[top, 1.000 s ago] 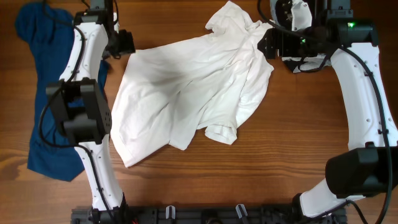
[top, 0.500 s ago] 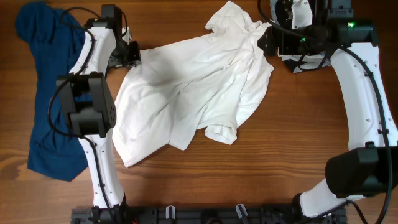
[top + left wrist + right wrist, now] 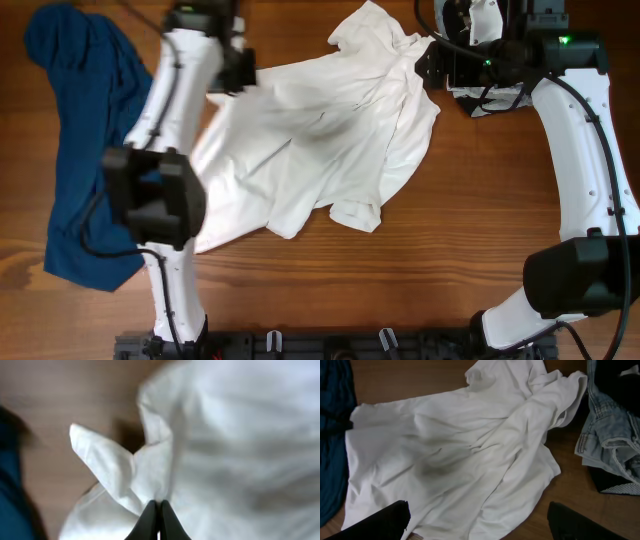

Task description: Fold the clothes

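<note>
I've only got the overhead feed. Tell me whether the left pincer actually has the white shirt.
Observer: Yes. In the left wrist view the left pincer is shut on a fold of the white shirt.
Operator: Now report the right pincer.
Observer: The right pincer is open above the shirt, holding nothing.
Operator: Say what's beside it.
Observer: Light blue jeans lie bunched by the shirt's edge.
</note>
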Available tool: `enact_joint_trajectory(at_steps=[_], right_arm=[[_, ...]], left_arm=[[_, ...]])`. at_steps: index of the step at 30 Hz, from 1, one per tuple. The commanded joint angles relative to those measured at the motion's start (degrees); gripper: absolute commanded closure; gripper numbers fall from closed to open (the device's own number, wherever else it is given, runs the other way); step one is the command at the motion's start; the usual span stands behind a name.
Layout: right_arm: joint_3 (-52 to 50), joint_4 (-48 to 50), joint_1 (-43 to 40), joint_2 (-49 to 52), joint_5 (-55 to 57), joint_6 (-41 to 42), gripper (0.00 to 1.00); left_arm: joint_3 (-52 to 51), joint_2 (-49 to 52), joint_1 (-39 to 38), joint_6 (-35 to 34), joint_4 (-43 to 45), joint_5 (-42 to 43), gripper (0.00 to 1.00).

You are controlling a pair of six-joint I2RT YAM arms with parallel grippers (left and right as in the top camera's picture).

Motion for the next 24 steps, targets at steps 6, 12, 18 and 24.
enact_joint_trajectory(at_steps=[6, 12, 18, 24], right_arm=[[-0.48, 0.09, 0.35, 0.96, 1.90, 0.24, 0.06], [-0.48, 0.11, 0.35, 0.98, 1.90, 0.26, 0.06], [-0.48, 0.31, 0.35, 0.98, 1.90, 0.26, 0.06], [-0.48, 0.26, 0.35, 0.96, 1.88, 0.33, 0.06]], left_arm=[[0.04, 4.31, -13.97, -4.09, -9.18, -5.31, 0.28], [-0.17, 3.61, -2.62, -5.95, -4.20, -2.51, 0.20], [-4.37, 4.11, 3.13, 5.14, 4.15, 7.15, 0.18], [-8.33, 4.37, 3.65, 10.62, 6.91, 8.09, 0.30]])
